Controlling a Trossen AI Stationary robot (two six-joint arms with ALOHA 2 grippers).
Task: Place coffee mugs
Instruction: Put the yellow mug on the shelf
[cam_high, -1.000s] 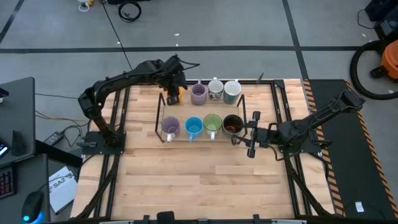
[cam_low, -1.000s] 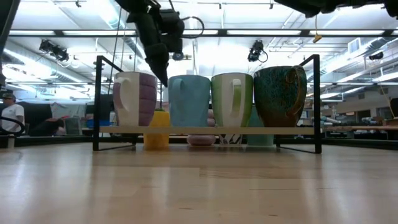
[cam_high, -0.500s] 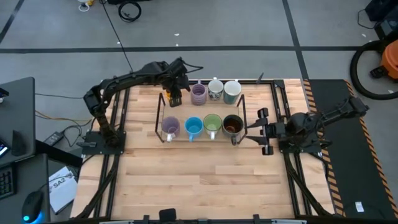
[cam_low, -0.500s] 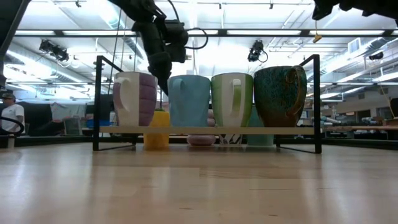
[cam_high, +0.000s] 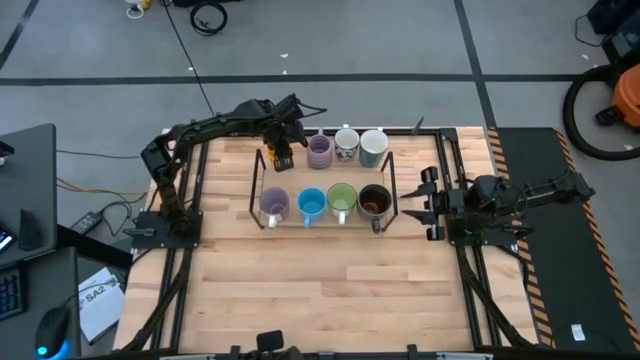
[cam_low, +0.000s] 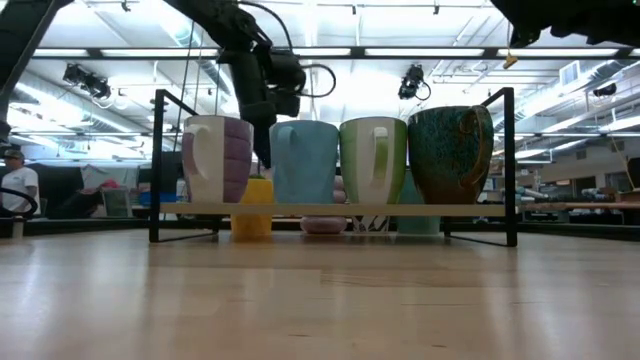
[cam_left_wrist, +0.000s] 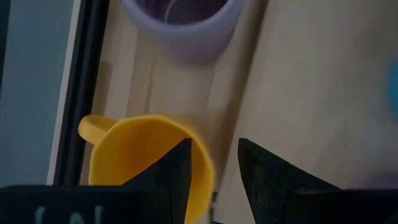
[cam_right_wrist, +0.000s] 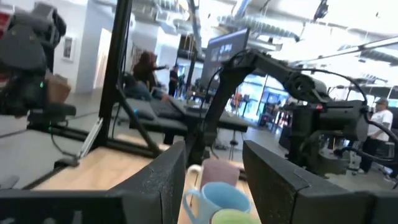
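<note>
The yellow mug (cam_high: 277, 159) stands on its base on the table at the left end of the far row, behind the black wire rack (cam_high: 256, 185). My left gripper (cam_left_wrist: 214, 144) points down over it, open, both fingers still above the mug's rim. A lavender (cam_high: 319, 151), a white patterned (cam_high: 346, 145) and a pale mug (cam_high: 373, 148) complete that row. On the rack shelf stand lavender (cam_low: 215, 158), blue (cam_low: 305, 160), green (cam_low: 372, 160) and dark mugs (cam_low: 450, 155). My right gripper (cam_high: 428, 205) hovers open to the right of the rack. My left gripper hovers above the yellow mug's rim (cam_left_wrist: 202, 158), on the side away from the handle (cam_left_wrist: 90, 127). Bare table shows between the wall and the outer finger (cam_left_wrist: 261, 174). Whether the inner finger (cam_left_wrist: 177, 171) touches the wall, I cannot tell.
The rack's upright posts (cam_low: 160, 160) and side frames flank the mugs. Bare wood lies between the rack and the table's near edge (cam_high: 320, 290). A desk with a keyboard and mouse stands off the left edge. People show far off in the room behind.
My right arm has drawn back from the dark mug toward the table's right edge, its gripper staying open. My left gripper has sunk a little lower at the yellow mug, which has stayed standing on the table.
</note>
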